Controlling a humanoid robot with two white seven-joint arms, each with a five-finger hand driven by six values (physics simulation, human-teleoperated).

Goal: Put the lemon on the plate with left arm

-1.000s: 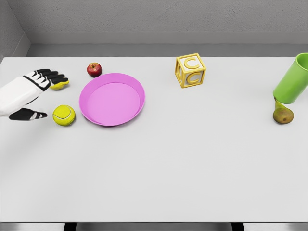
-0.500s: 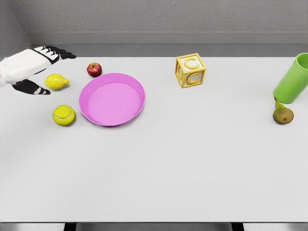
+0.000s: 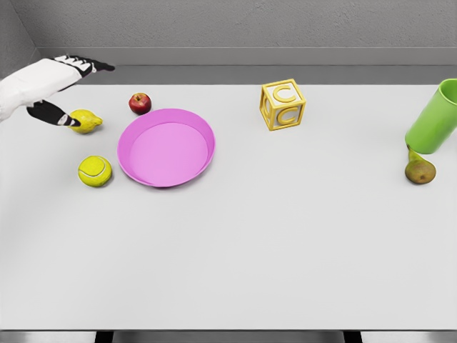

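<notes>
The yellow lemon (image 3: pixel 86 121) lies on the white table, left of the pink plate (image 3: pixel 206 140). My left hand (image 3: pixel 82 93) comes in from the upper left edge and hovers over and behind the lemon. It is open: the black fingers (image 3: pixel 91 66) stretch out flat to the right, and the thumb (image 3: pixel 56 114) points down with its tip at the lemon's left end. Nothing is held. The plate holds nothing.
A red apple (image 3: pixel 140 103) sits just behind the plate's left rim, and a tennis ball (image 3: pixel 95 171) lies in front of the lemon. A yellow letter block (image 3: pixel 283 104) stands mid-back. At the far right a green cup (image 3: pixel 434 118) leans over a pear (image 3: pixel 420 170).
The left hand has risen and swung back from beside the tennis ball to above the lemon. Its thumb has moved back to the lemon's left end. The lemon is mostly uncovered.
</notes>
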